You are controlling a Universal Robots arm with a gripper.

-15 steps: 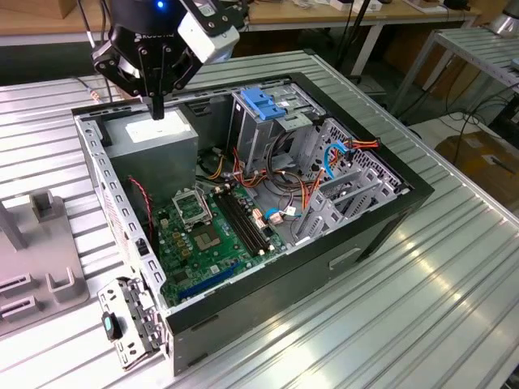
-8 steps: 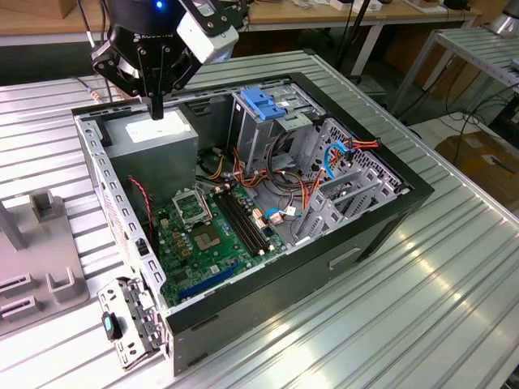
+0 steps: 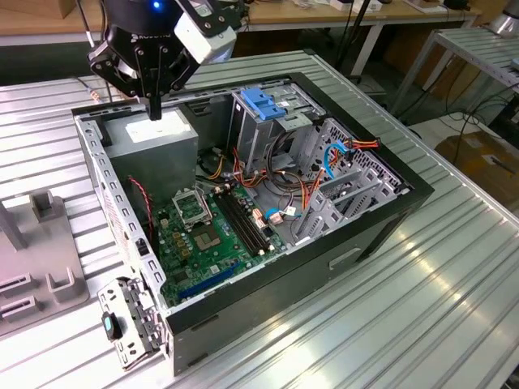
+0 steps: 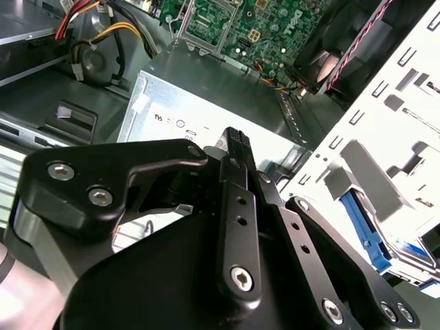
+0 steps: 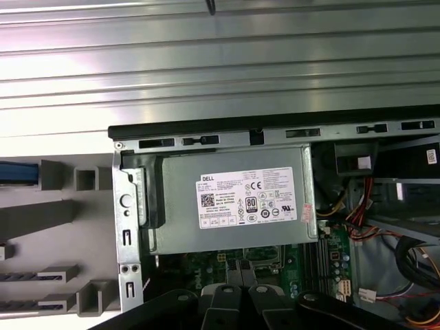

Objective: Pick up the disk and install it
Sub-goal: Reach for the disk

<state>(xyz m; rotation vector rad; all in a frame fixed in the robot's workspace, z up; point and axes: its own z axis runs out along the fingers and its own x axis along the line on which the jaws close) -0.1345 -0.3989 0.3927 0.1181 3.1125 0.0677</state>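
The disk shows as a blue-edged strip (image 5: 14, 173) lying in the grey rack (image 5: 62, 213) outside the computer case, and as a blue rail (image 4: 364, 227) seen past the case's perforated side wall. My gripper (image 3: 154, 107) hangs over the grey power supply (image 3: 154, 139) in the case's back corner, at the exterior view's upper left. Its black fingers stand pressed together with nothing between them in both wrist views, with the gripper (image 4: 236, 141) just above the power supply's labelled top (image 5: 234, 199). The disk is off to the side of the gripper, beyond the case wall.
The open computer case (image 3: 381, 219) lies on a ribbed metal table (image 3: 422, 308). Inside are a green motherboard (image 3: 211, 235), loose coloured cables (image 3: 284, 207) and a metal drive cage topped by a blue plastic bracket (image 3: 261, 101). The grey rack (image 3: 45, 243) stands at the exterior view's left.
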